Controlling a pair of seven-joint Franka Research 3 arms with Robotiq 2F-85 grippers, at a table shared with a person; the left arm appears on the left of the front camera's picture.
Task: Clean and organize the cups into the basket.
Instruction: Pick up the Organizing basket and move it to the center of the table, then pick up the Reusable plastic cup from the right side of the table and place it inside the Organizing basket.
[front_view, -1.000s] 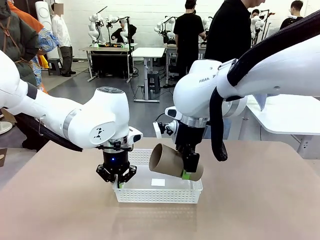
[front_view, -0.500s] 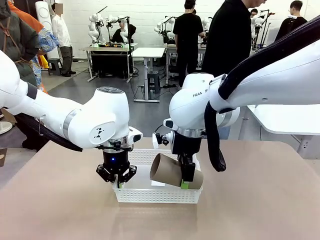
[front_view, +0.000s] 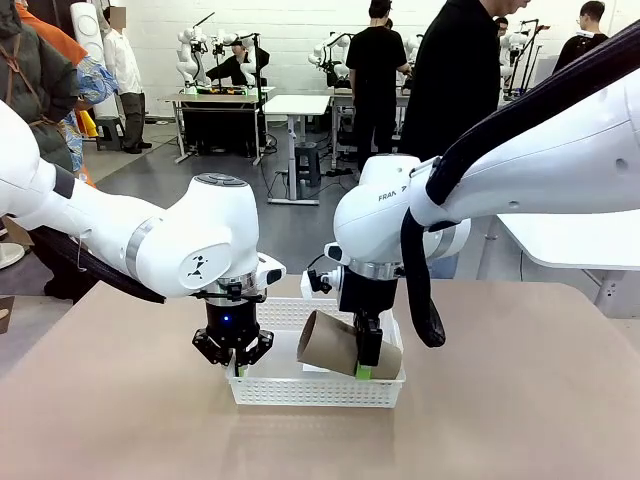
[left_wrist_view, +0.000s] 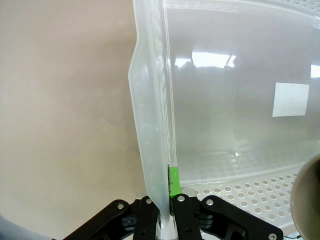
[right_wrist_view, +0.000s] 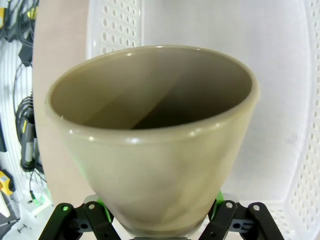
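Tilting sideways, glossy tan cup (front_view: 335, 343) over basket (front_view: 318, 392)

Lab hall, rows of workbenches (front_view: 297, 104)

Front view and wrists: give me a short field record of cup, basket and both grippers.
cup: tan, on its side, mouth to picture left, low over the basket
basket: white, on the table
left gripper: shut on the basket's short side wall
right gripper: shut on the cup near its base
cup touching basket floor: cannot tell
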